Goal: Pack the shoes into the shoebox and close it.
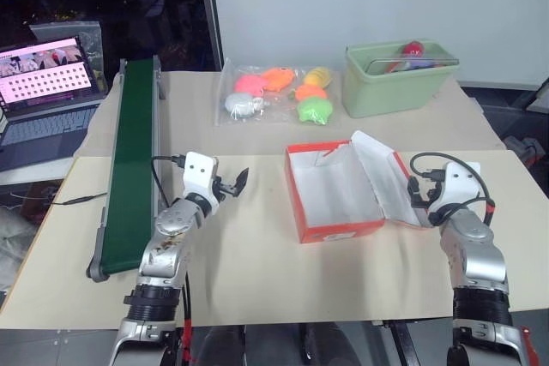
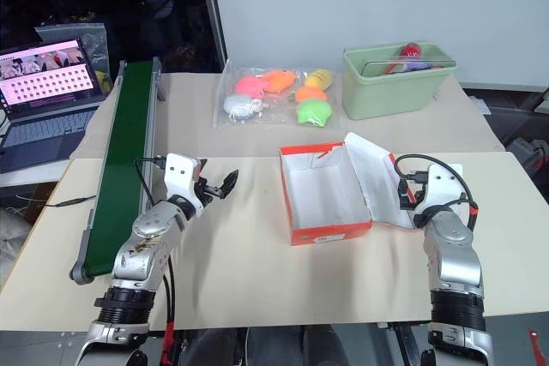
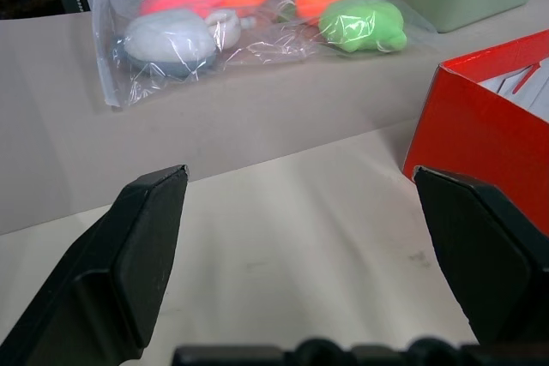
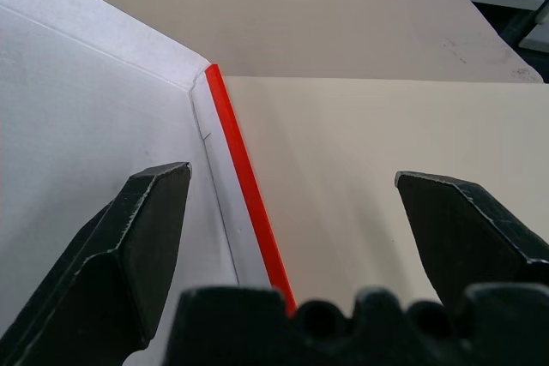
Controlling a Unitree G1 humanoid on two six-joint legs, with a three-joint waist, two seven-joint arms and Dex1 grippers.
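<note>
The orange-red shoebox (image 1: 339, 231) stands open in the middle of the table, white inside with nothing in it. Its lid (image 1: 386, 177) leans outward on the right side. The shoes are out of view. My left gripper (image 1: 233, 184) hovers open to the left of the box, pointing toward the back, with nothing between its fingers (image 3: 146, 246). At the lid's outer edge my right gripper (image 1: 416, 189) is open; in the right wrist view the lid's red edge (image 4: 249, 203) runs ahead of the gap between its fingers (image 4: 137, 246).
A green conveyor belt (image 1: 133, 152) runs along the left. A clear bag of colourful plush toys (image 1: 274, 92) and a pale green bin (image 1: 399, 83) sit at the back. A laptop (image 1: 47, 75) stands far left, off the table.
</note>
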